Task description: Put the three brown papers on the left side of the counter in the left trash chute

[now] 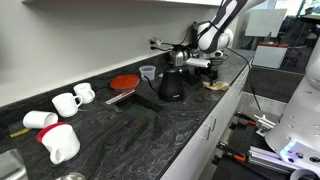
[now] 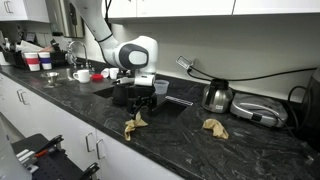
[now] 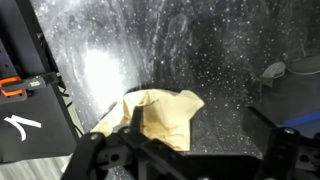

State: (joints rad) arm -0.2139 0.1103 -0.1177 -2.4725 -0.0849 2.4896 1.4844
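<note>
Gripper jaws stood spread, empty, over crumpled brown paper, lower centre; probably light, soft: pinch a raised fold.

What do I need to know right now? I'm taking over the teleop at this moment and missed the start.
Gripper: open, holding nothing, poised over a brown paper near the front edge of the counter.
Second brown paper: on the counter in front of the kettle, untouched.
Third paper: not in view, so I cannot tell whether it is already binned.
Left to do: probably grasp the paper below the gripper, drop it in the chute, then fetch the second.
</note>
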